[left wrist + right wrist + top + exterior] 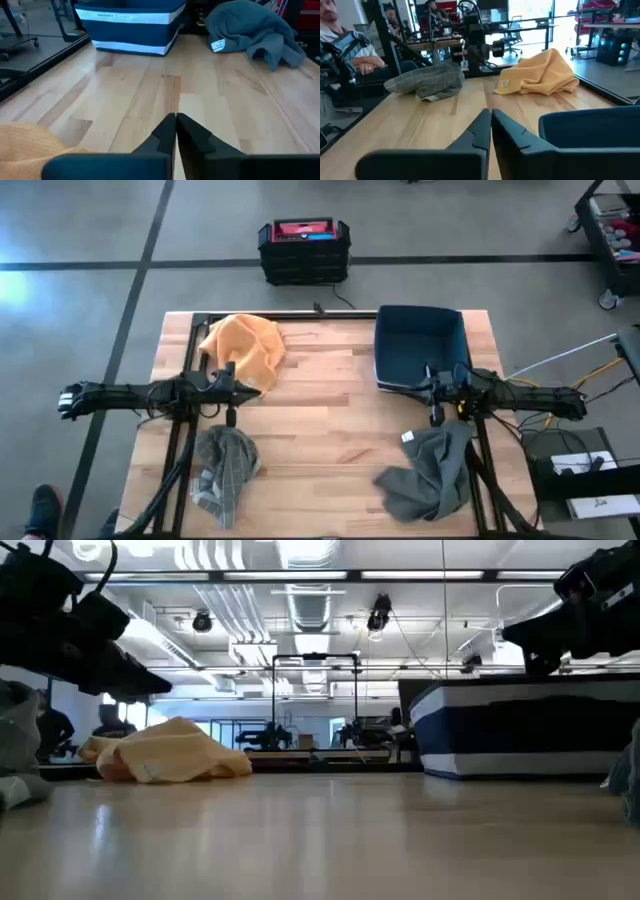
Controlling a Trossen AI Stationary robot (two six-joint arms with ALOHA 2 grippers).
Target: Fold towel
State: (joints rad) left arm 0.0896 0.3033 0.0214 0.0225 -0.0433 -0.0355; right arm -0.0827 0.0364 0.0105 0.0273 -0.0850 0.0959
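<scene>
Lying crumpled at about 11 o'clock on the wooden table (330,430), the soft orange towel (243,348) has no clear long side. The left gripper (236,390) hangs beside the towel's near edge, fingers pressed together. The right gripper (428,388), fingers together too, waits by the dark blue bin (420,340).

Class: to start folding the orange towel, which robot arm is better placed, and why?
Left. The left gripper, shut and empty, hangs right beside the orange towel. The right gripper, also shut, is across the table by the blue bin and dark grey towel.
</scene>
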